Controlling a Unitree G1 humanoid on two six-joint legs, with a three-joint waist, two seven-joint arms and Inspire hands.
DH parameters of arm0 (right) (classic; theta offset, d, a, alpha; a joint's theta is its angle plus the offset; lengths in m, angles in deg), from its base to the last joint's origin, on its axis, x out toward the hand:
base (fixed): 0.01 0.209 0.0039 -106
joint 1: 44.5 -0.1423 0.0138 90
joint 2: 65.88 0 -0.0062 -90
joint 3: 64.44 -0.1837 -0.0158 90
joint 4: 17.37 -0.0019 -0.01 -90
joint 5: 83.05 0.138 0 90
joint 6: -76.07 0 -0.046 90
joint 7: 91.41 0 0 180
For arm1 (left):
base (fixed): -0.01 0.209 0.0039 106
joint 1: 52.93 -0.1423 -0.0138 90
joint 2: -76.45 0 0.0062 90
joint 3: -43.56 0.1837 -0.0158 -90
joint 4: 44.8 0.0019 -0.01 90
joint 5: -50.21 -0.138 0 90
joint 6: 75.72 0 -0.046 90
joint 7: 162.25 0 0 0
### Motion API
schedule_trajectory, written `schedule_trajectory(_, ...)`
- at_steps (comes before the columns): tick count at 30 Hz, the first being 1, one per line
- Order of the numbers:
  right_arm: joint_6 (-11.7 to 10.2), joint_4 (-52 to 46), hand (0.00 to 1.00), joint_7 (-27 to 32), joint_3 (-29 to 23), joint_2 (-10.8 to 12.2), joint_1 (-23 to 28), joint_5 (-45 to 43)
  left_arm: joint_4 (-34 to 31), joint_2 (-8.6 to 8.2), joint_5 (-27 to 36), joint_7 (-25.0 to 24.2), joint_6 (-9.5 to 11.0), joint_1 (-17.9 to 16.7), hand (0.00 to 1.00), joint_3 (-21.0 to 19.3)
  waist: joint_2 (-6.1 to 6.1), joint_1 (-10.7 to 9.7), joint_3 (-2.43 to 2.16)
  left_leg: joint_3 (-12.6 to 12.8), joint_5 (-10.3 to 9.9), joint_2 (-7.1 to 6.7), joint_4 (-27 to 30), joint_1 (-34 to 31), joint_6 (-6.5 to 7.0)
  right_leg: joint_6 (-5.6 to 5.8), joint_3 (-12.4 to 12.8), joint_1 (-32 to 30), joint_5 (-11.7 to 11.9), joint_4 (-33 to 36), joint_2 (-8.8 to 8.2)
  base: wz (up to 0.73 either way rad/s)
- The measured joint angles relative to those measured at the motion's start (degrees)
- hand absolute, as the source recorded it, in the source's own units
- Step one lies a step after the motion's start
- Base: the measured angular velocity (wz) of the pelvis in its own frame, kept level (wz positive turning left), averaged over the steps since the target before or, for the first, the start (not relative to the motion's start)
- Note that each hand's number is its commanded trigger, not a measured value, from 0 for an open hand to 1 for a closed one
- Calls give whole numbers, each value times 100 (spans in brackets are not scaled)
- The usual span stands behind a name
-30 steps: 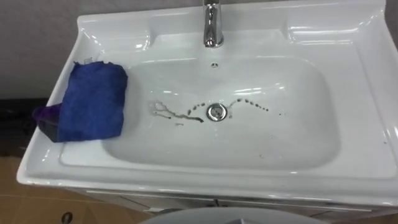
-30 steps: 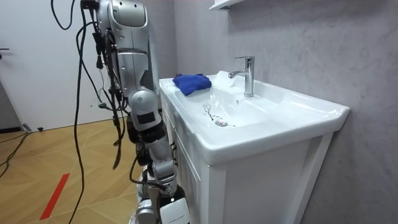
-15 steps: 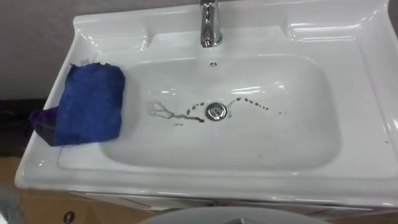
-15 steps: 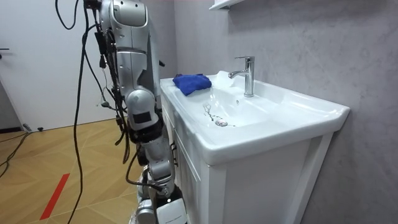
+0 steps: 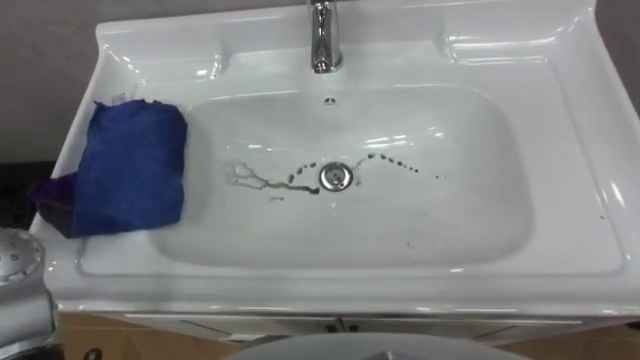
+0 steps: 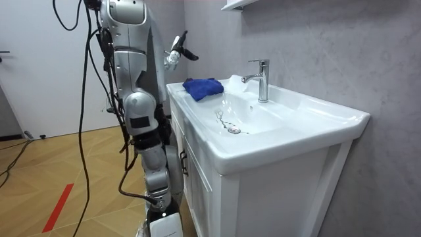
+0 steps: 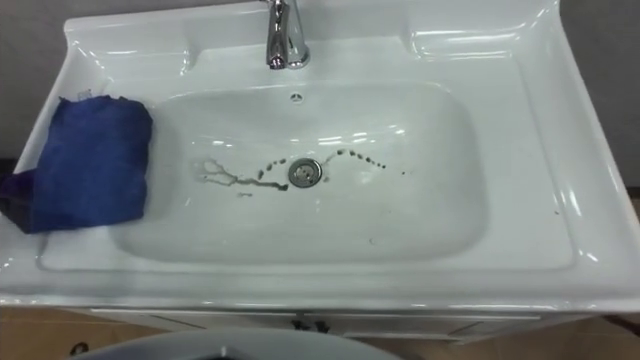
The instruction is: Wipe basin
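Judged from how things lie, the wiping has not yet begun: all of it is left to do, starting with picking up the cloth. The robot stands close against the front of the basin (image 5: 330, 295). Its right hand (image 6: 156, 195) hangs low beside the cabinet, and I cannot tell that hand's state. Its left hand (image 6: 175, 56) is raised at chest height just short of the basin's left end. As far as the room view lets me judge, the fingers are spread and hold nothing. Taking the drain (image 5: 335, 176) as the centre of the clock, the white bowl is dirty around it. A thin dark squiggle (image 5: 262, 180) runs from the drain toward nine o'clock and forks at its end. A dotted arc of dark drops (image 5: 395, 162) curves off toward two and three o'clock. A few loose specks lie toward four o'clock on the bowl's floor. The blue cloth (image 5: 130, 170) lies at nine o'clock on the left ledge, loosely folded into a thick pad, with its right edge drooping onto the bowl's slope. No hand touches it. A dark purple scrap (image 5: 52, 205) sticks out from under its near left corner. At twelve o'clock the chrome tap (image 5: 322, 40) stands on the back ledge, with no water running.
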Motion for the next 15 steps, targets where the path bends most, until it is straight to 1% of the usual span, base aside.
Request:
schedule_trajectory(2, -1, 52, 0, -50, 76, -8, -34, 0, -69, -1, -56, -101, -2, -17, 0, 154, 5, -47, 14, 22, 0, 10, 2, 0, 0, -6, 7, 1, 10, -2, 8, -6)
schedule_trajectory(4, -7, 55, 0, -55, 117, -35, -60, -2, -74, -6, -138, -211, 0, -95, 0, 308, 45, -41, 11, 90, 0, 25, -6, 17, -1, -9, 75, -7, 14, -5, 19, -11)
schedule_trajectory(6, -12, 53, 0, -58, 223, -52, -49, -3, -66, -6, -220, -277, 2, -198, 0, 416, 40, -43, 10, 100, 0, 28, -10, 19, -1, -10, 75, -5, 14, -4, 19, -3)
schedule_trajectory(8, -14, 53, 0, -88, 326, -69, -50, -4, -57, -6, -299, -339, 1, -331, 0, 504, 16, -40, 13, 101, 0, 27, -11, 21, -2, -10, 74, -6, 14, -7, 19, 0)
schedule_trajectory(10, -47, 58, 0, -117, 335, -68, -58, -3, -50, -10, -319, -441, 1, -449, 0, 615, -54, -8, 5, 103, 0, 26, -34, 42, -2, -9, 80, -2, 14, -14, 18, 0)
schedule_trajectory(13, -109, 66, 0, -168, 333, -67, -70, -7, 56, -62, -363, -687, 1, -510, 0, 625, -121, 4, 7, 107, 0, 27, -43, 54, -2, -7, 81, 12, 16, -18, 19, 0)
schedule_trajectory(15, -142, 73, 0, -169, 333, -67, -76, -6, 234, -81, -364, -800, -2, -511, 0, 665, -121, 3, 1, 107, 0, 27, -46, 62, -1, -3, 81, 22, 20, -22, 20, 0)
